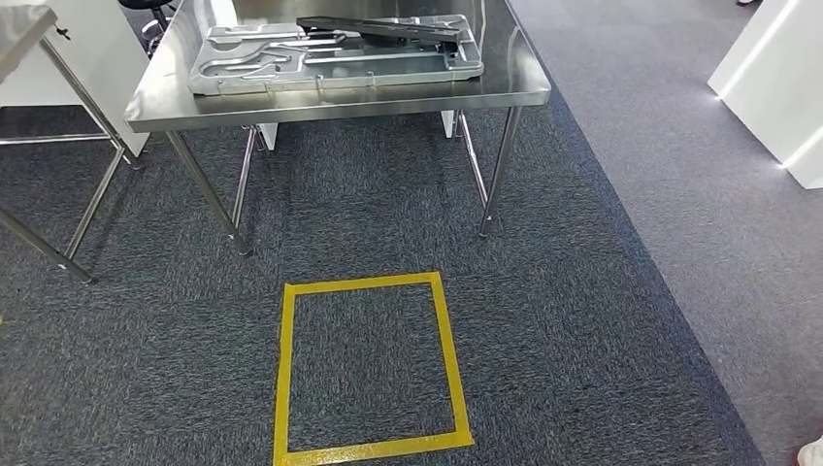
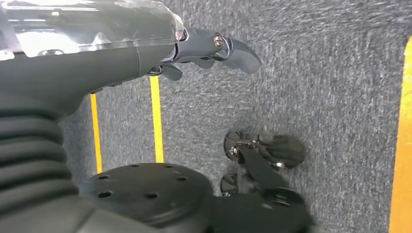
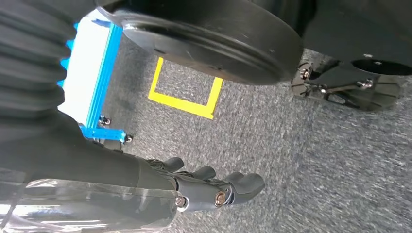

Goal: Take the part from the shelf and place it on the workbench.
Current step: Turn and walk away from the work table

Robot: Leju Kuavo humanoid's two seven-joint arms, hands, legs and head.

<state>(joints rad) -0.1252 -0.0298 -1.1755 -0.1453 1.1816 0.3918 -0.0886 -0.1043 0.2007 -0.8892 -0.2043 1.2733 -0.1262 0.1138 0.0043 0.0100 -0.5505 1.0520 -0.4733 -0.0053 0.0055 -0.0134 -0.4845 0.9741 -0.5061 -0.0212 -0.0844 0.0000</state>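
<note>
The steel workbench stands ahead of me in the head view. On it lies a grey pressed-metal part, and a long black part rests across its far side. My left hand hangs over the dark carpet with its fingers loosely extended and nothing in them. My right hand also hangs over the carpet, fingers side by side and holding nothing.
A yellow tape square marks the carpet in front of the workbench. A second steel table stands at the left and white cabinets at the right. A blue-framed white unit on castors stands near my right side.
</note>
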